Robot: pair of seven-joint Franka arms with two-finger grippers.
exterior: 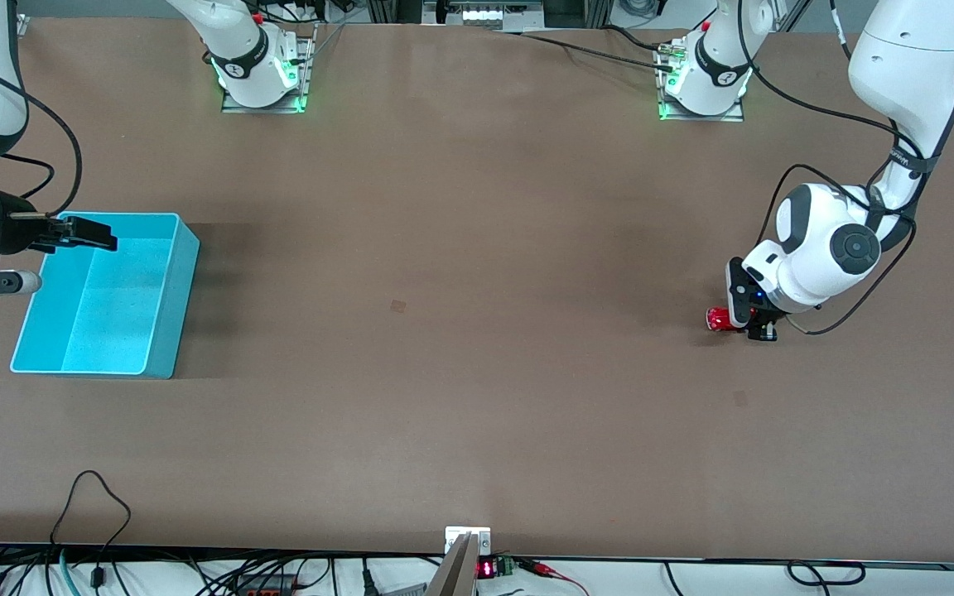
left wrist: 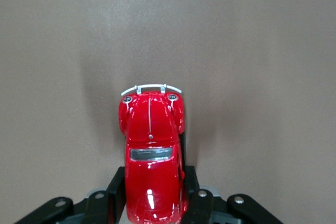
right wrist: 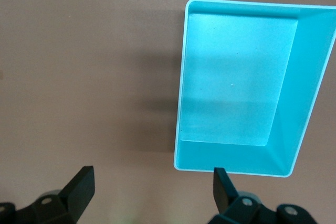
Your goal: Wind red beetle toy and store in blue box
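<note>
The red beetle toy (exterior: 718, 319) is low at the table toward the left arm's end. My left gripper (exterior: 744, 318) is shut on it. In the left wrist view the toy (left wrist: 151, 145) sits between the black fingers (left wrist: 116, 187), which press its sides at the rear half, and its silvery bumper points away from the gripper (left wrist: 152, 190). The blue box (exterior: 183, 281) stands open and empty at the right arm's end. My right gripper (exterior: 89, 233) is open and empty, up over the box's corner. In the right wrist view the box (right wrist: 310, 77) lies past the gripper (right wrist: 152, 187).
The two arm bases (exterior: 262, 74) (exterior: 705, 83) stand along the table edge farthest from the front camera. Cables (exterior: 96, 513) hang at the nearest edge. A small dark mark (exterior: 397, 306) is on the brown table between box and toy.
</note>
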